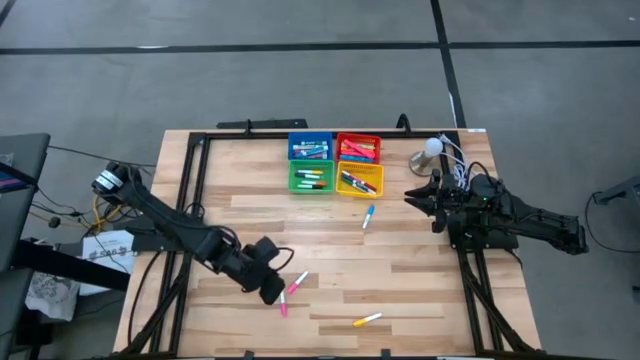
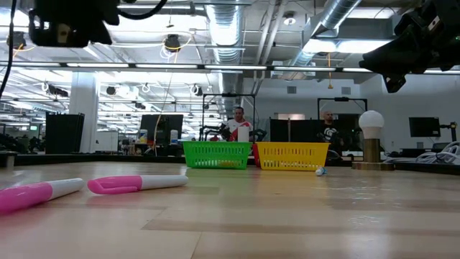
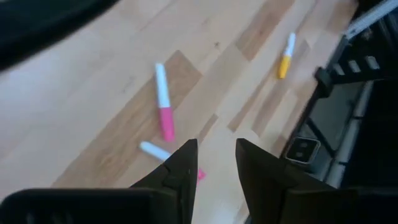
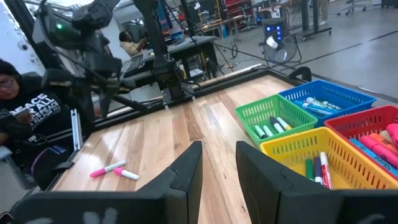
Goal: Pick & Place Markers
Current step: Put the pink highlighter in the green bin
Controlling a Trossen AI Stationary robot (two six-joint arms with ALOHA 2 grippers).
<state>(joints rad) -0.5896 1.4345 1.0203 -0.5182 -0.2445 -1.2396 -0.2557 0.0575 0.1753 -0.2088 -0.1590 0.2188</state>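
We see two pink markers (image 1: 297, 283) lying flat, near each other at the surface's front left, a yellow marker (image 1: 367, 320) flat farther front, and a blue marker (image 1: 368, 216) lying alone mid-surface; other markers (image 1: 358, 183) fill the coloured trays.

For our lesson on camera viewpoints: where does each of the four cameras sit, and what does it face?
High: overhead, straight down; both arms, table.
Low: table height, facing the room; arms overhead.
Left wrist: over two pink markers; left tool open.
Right wrist: toward the trays; right tool open.
Shared: the pink markers appear in all four views.
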